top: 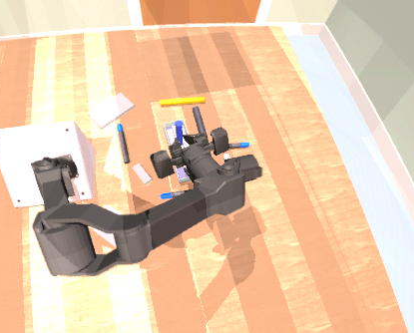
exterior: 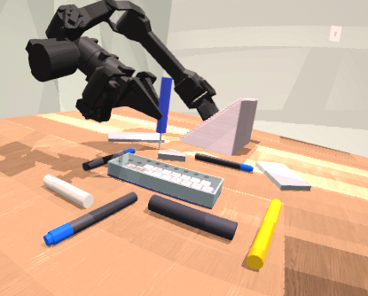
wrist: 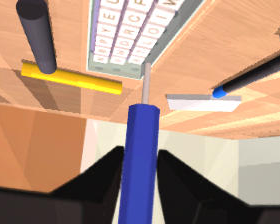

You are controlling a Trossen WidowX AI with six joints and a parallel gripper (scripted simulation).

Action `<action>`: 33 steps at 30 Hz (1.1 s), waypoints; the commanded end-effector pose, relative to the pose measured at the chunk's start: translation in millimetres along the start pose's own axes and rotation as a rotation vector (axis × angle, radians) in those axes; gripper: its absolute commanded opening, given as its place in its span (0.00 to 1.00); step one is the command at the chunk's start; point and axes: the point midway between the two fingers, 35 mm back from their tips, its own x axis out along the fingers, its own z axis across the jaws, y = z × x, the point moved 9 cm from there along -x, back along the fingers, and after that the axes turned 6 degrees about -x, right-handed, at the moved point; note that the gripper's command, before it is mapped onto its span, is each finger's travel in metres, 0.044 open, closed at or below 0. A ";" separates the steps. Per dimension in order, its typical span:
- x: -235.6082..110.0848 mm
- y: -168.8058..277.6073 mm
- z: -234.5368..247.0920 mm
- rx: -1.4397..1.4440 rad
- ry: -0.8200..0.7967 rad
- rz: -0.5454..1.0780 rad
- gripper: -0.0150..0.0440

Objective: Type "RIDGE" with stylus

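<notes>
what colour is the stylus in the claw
Blue barrel with a thin pale tip; the stylus shows best in the wrist view.

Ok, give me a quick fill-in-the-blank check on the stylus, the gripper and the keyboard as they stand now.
1. The gripper is shut on the ____ stylus.
2. The stylus tip is ____ the keyboard, not touching a key.
3. In the exterior view, the stylus stands nearly ____.
4. The cylinder lying right of the keyboard there is ____.

Missing words: blue; above; upright; yellow

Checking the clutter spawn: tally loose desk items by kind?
Keyboard: 1
Blue stylus: 1
Blue-capped markers: 3
Plain cylinders: 3
Flat white slabs: 3
Total: 11
</notes>
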 end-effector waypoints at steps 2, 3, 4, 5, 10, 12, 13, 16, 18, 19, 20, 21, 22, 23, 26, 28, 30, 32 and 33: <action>-9.8 -1.1 -14.5 0.043 -0.069 -0.003 0.25; -11.6 -1.5 -17.7 0.052 -0.082 -0.004 0.25; -13.4 -1.9 -20.8 0.060 -0.096 -0.005 0.25; -15.1 -2.2 -24.0 0.069 -0.110 -0.006 0.25; -19.0 -3.0 -31.9 0.090 -0.144 -0.009 0.25; -19.0 -3.0 -31.9 0.090 -0.144 -0.009 0.25; -19.0 -3.0 -31.9 0.090 -0.144 -0.009 0.25; -19.0 -3.0 -31.9 0.090 -0.144 -0.009 0.25; -19.0 -3.0 -31.9 0.090 -0.144 -0.009 0.25; -18.5 -4.0 -32.0 0.090 -0.144 -0.009 0.25; -17.6 -5.6 -32.2 0.090 -0.144 -0.010 0.25; -16.4 -8.0 -32.5 0.090 -0.144 -0.010 0.25; -14.6 -11.3 -32.9 0.090 -0.144 -0.010 0.25; -12.8 -14.5 -33.3 0.090 -0.144 -0.010 0.25; -11.6 -16.6 -33.6 0.090 -0.144 -0.010 0.25; -8.9 -21.1 -34.1 0.090 -0.144 -0.010 0.25; -4.6 -28.3 -35.1 0.090 -0.144 -0.010 0.25; -1.9 -32.7 -35.8 0.090 -0.144 -0.010 0.25; -1.9 -32.7 -35.8 0.090 -0.144 -0.010 0.25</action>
